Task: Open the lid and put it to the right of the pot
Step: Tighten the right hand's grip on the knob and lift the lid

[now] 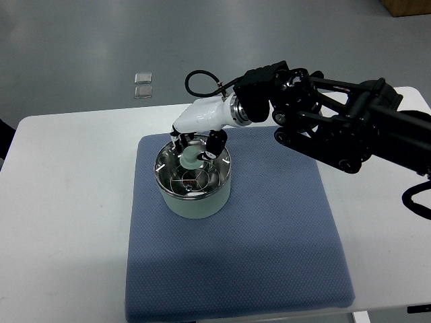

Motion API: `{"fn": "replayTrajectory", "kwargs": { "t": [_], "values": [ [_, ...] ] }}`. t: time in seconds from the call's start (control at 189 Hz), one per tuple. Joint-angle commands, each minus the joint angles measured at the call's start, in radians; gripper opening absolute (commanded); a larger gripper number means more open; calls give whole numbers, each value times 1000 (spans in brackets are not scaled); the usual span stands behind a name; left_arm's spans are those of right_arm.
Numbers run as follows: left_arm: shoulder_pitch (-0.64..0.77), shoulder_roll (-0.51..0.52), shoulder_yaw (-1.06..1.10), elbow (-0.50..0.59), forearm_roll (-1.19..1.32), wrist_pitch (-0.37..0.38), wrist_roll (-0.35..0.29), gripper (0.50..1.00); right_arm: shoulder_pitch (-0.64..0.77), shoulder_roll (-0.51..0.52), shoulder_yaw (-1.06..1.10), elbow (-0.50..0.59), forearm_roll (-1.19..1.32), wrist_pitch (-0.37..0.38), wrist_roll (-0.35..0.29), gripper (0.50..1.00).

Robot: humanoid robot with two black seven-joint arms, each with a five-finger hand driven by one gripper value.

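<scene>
A pale green pot (195, 202) stands on the blue mat (269, 235), left of the mat's middle. Its glass lid (192, 176) with a metal rim sits flat on the pot. The lid's light knob (190, 159) rises at its middle. My right hand (196, 145), white with dark fingers, reaches in from the right on a black arm (337, 128) and hangs over the lid. Its fingers (215, 143) curl down on both sides of the knob and hold it. The left arm does not show.
The mat lies on a white table (67, 202). Bare mat stretches to the right of the pot and in front of it. Two small clear squares (143, 84) lie on the grey floor beyond the table.
</scene>
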Motion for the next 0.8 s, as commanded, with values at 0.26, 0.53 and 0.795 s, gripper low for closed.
{"fn": "replayTrajectory", "kwargs": {
  "t": [0.26, 0.53, 0.795],
  "values": [
    [0, 0, 0, 0, 0, 0, 1, 1000, -3, 0, -2, 0, -2, 5, 0, 654],
    [0, 0, 0, 0, 0, 0, 1, 1000, -3, 0, -2, 0, -9, 6, 0, 584],
    [0, 0, 0, 0, 0, 0, 1, 1000, -3, -5, 2, 0, -9, 6, 0, 535]
  ]
}}
